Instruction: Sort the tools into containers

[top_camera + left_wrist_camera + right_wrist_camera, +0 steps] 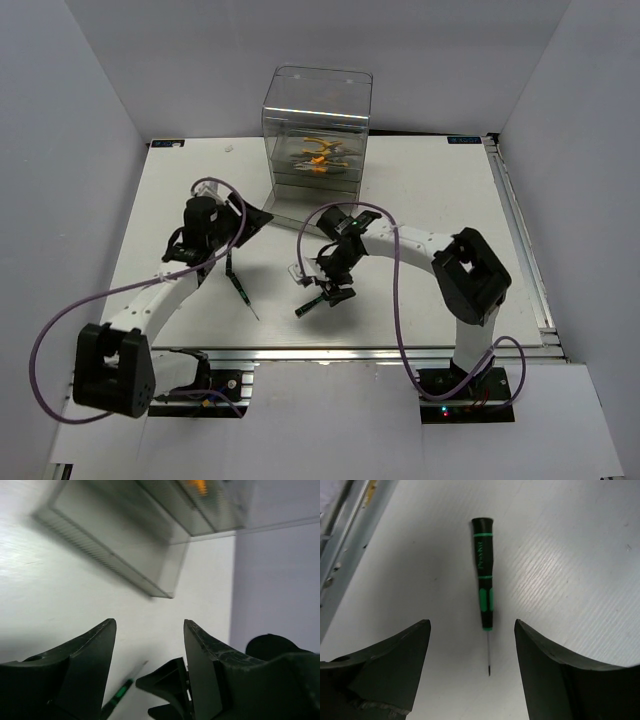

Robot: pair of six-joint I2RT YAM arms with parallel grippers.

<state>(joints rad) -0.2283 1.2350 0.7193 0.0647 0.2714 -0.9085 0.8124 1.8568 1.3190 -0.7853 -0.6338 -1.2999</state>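
The right gripper is held spread wide and empty over a screwdriver, which lies flat on the table roughly centred between the fingers. If the fingers are closed too high or off-centre, the slim round handle could be rolled aside, or the thin shaft pinched and dropped. The left gripper is likewise released and empty, facing a clear drawer drawn out from the box. That centring is shown only by the right wrist view. The second screwdriver and the orange pliers inside the box are shown by the overhead view, not by the right wrist.
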